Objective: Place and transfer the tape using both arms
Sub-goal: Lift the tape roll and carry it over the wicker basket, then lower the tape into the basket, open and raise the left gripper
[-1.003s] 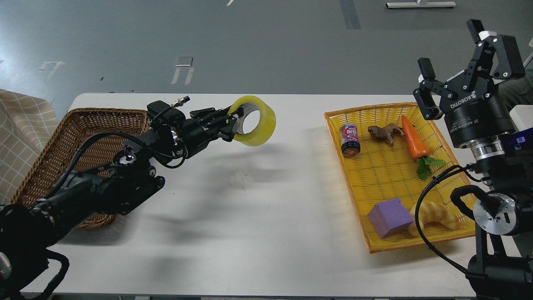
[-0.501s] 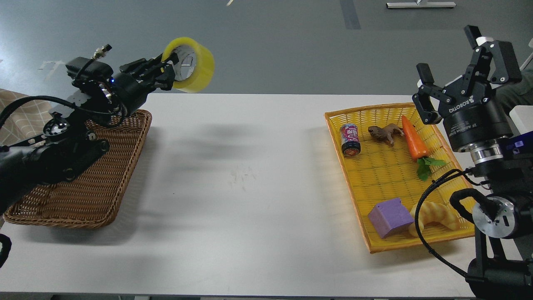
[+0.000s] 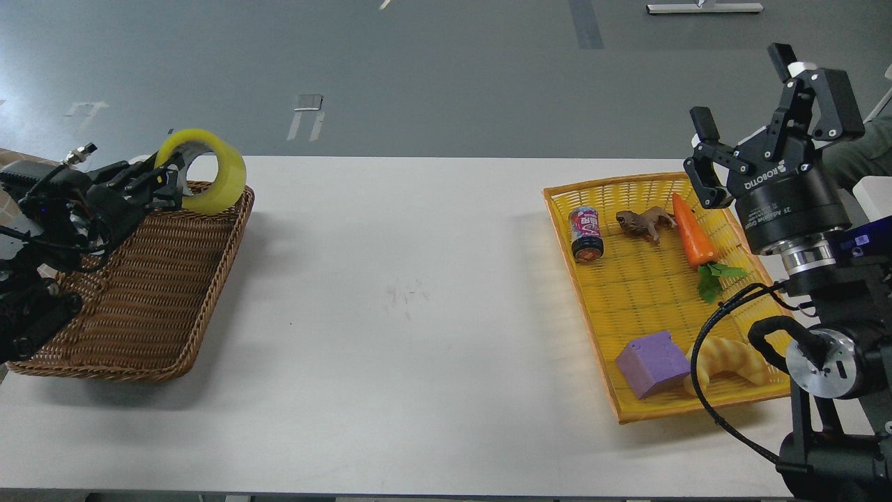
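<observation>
The tape (image 3: 202,171) sits pinched in my left fingers (image 3: 166,183), above the far corner of the brown basket (image 3: 146,293); half a second ago it hung higher and further right. My right fingers (image 3: 742,115), spread and holding nothing, read ROBOTIQ beside the yellow basket (image 3: 648,293) across the counter (image 3: 418,314).

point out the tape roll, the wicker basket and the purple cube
tape roll (image 3: 221,183), head view, on its yellow outer band
wicker basket (image 3: 150,279), head view, on its bare woven floor
purple cube (image 3: 649,361), head view, on its top face
</observation>
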`<state>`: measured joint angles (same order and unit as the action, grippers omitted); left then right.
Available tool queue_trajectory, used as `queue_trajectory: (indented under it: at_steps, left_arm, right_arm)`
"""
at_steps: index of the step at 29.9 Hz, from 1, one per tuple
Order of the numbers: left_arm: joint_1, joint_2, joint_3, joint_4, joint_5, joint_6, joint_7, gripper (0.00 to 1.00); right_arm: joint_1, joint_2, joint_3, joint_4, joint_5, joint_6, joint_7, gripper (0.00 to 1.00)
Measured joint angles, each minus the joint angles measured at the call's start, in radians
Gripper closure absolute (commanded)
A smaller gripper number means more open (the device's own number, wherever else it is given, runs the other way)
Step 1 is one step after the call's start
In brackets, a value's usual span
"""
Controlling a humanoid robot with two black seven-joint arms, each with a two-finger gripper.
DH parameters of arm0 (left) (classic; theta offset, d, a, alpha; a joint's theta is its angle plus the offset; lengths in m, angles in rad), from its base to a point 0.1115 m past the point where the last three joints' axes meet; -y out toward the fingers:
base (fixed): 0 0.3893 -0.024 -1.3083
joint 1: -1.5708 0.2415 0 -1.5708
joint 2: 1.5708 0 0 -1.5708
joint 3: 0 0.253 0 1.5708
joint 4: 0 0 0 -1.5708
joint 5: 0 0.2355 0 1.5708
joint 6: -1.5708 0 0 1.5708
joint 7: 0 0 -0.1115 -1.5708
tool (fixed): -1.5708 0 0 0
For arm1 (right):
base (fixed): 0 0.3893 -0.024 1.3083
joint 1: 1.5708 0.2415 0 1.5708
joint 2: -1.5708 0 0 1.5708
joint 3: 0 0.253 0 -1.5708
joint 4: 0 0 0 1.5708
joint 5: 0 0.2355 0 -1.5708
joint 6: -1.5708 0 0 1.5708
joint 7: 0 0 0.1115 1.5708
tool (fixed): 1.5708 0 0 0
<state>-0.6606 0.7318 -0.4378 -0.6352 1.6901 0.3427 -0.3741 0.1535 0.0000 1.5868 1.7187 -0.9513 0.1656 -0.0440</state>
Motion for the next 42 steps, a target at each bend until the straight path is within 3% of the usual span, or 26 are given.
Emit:
queue_trajectory:
  at_steps: [6, 16, 22, 23, 24, 25, 26, 27, 31, 35, 42]
  left_arm:
    - [0.01, 0.016, 0.003, 0.006, -0.002, 0.018, -0.008, 1.0]
    - [0.145, 0.044, 0.004, 0.013, 0.0, 0.069, -0.036, 1.0]
    - [0.167, 0.041, 0.004, 0.072, -0.004, 0.088, -0.039, 1.0]
    - [0.168, 0.037, 0.004, 0.082, -0.004, 0.09, -0.039, 0.92]
    - [0.169, 0.034, 0.004, 0.089, -0.004, 0.091, -0.04, 0.79]
    - [0.169, 0.032, 0.004, 0.096, -0.008, 0.094, -0.04, 0.42]
    - [0.169, 0.03, 0.004, 0.1, -0.015, 0.102, -0.04, 0.24]
    - [0.169, 0.029, 0.004, 0.102, -0.026, 0.111, -0.04, 0.14]
    - [0.169, 0.031, 0.003, 0.107, -0.075, 0.141, -0.053, 0.14]
    - [0.179, 0.034, 0.003, 0.108, -0.087, 0.146, -0.105, 0.07]
    - [0.187, 0.034, 0.002, 0.108, -0.104, 0.146, -0.114, 0.03]
  right_arm:
    - [-0.002, 0.0, 0.0, -0.002, 0.0, 0.0, 0.001, 0.02]
    - [0.001, 0.0, -0.002, -0.019, 0.0, 0.0, 0.001, 0.01]
    - [0.001, 0.0, -0.002, -0.02, 0.001, 0.0, 0.001, 0.01]
    - [0.0, 0.0, -0.001, -0.019, 0.002, 0.0, 0.001, 0.01]
    - [0.0, 0.0, -0.001, -0.018, 0.002, 0.0, 0.001, 0.01]
    - [0.0, 0.0, -0.001, -0.018, 0.002, 0.0, 0.001, 0.01]
    - [0.0, 0.0, -0.001, -0.018, 0.002, 0.0, 0.001, 0.01]
    - [0.0, 0.0, -0.001, -0.018, 0.002, 0.0, 0.001, 0.01]
    - [-0.001, 0.0, -0.002, -0.017, 0.002, 0.0, 0.001, 0.01]
    - [-0.002, 0.0, -0.002, -0.015, 0.002, 0.0, 0.001, 0.01]
    - [-0.006, 0.0, -0.002, -0.014, 0.002, 0.0, 0.001, 0.01]
